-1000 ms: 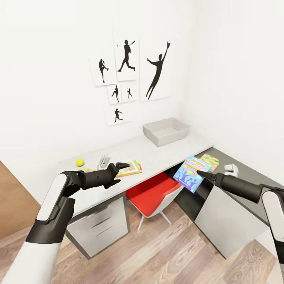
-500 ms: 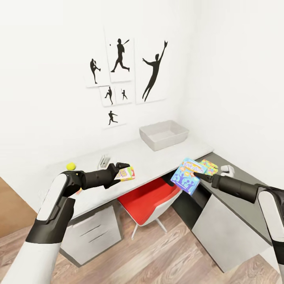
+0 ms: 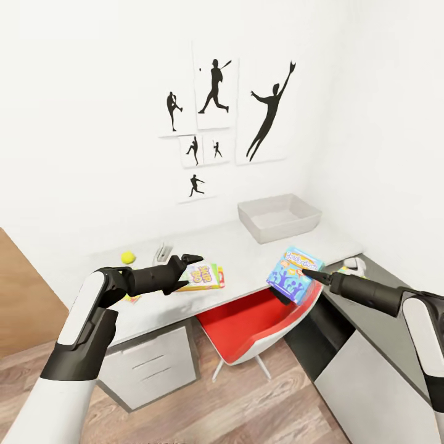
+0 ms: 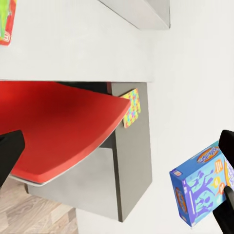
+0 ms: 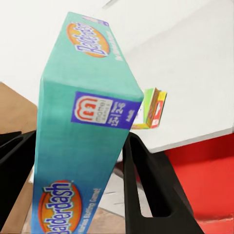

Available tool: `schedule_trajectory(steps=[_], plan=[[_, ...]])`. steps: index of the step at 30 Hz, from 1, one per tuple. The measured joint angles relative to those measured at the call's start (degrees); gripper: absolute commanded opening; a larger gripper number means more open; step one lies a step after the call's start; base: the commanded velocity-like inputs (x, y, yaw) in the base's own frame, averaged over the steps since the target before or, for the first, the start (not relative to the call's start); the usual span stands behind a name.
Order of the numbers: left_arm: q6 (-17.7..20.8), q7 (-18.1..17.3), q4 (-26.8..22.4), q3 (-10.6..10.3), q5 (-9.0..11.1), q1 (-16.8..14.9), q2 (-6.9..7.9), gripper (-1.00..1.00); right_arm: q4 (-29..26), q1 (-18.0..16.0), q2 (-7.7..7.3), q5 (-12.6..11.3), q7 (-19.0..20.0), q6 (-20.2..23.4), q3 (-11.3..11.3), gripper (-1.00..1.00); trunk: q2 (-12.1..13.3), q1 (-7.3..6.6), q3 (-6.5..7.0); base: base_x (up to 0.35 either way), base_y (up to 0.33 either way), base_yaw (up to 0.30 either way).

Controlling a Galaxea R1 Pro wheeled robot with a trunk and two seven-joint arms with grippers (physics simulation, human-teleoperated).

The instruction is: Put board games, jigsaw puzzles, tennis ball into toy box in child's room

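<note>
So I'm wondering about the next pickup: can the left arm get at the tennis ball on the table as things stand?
Probably yes. The left pincer is open and empty over the table, and the tennis ball lies in the open just behind its forearm, though the arm would need to draw back.

White upper arm shells, matte black forearms, tapered black two-finger jaws

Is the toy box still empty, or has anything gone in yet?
Empty as far as visible: the head view shows the toy box with bare grey floor. The blue board game is in the right gripper.
</note>
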Motion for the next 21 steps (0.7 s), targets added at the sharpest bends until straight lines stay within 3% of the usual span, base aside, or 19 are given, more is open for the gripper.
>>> schedule_trajectory(steps=[15, 21], plan=[[0.0, 0.0, 0.0, -0.1, 0.0, -0.2, -0.17, 1.0, 0.1, -0.1, 0.02, 0.1, -0.2, 0.0, 0.2, -1.0, 0.0, 0.0, 0.0, 0.007, -0.009, 0.299], [0.0, 0.0, 0.0, -0.2, 0.0, -0.3, -0.17, 1.0, 0.0, -0.1, 0.02, -0.2, -0.1, 0.1, 0.2, -1.0, 0.0, -0.01, 0.0, 0.064, -0.156, 0.287]])
